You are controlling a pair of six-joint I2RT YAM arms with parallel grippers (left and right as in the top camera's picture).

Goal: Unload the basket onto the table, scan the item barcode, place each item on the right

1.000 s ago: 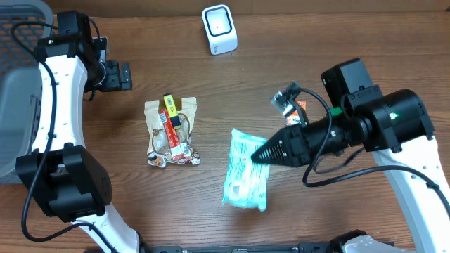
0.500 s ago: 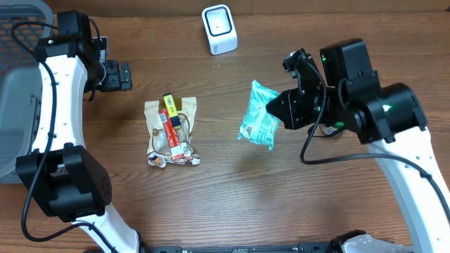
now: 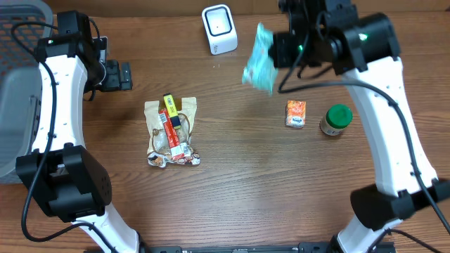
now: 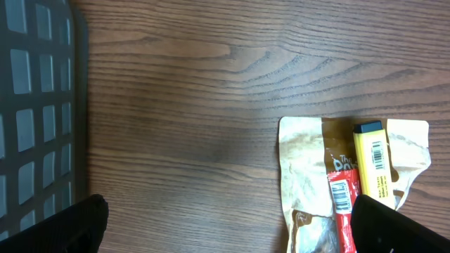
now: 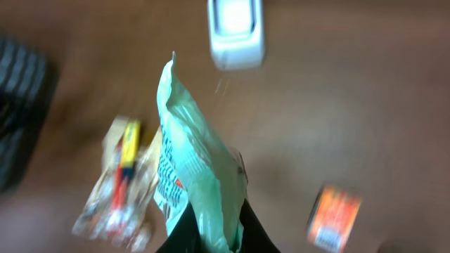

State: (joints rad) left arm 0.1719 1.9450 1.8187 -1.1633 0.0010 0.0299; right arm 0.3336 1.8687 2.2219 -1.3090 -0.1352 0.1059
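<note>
Working from the near edge of the tabletop (image 3: pixel 232 211) outward, I have bare wood first. Past it a snack pack (image 3: pixel 171 137) lies left of the middle. Toward the right edge sits an orange box (image 3: pixel 296 113) with a green-capped jar (image 3: pixel 337 119) just beside it. None of these looks to be in play.

Farther out, my right gripper (image 3: pixel 276 50) is clamped on the lower end of a teal pouch (image 3: pixel 259 57). The pouch hangs clear of the wood, close to the far edge and just right of the scanner (image 3: pixel 219 28). The right wrist view is blurred, but it shows the pouch standing up out of the closed fingers (image 5: pixel 256 235), with the scanner beyond its top.

My left gripper (image 3: pixel 124 74) sits toward the far-left corner, jaws wide apart and holding nothing, near the basket (image 3: pixel 21 91) at the left edge. Its camera looks down on wood and the snack pack.

As I judge it, the pick-up is done and the carry is nearly there, but the scan itself is not. The pouch is off to the scanner's side, not squarely in front of its window. I can see print on one face, but it is too smeared to find the barcode. What is left is turning the right face toward the scanner and getting a read.
</note>
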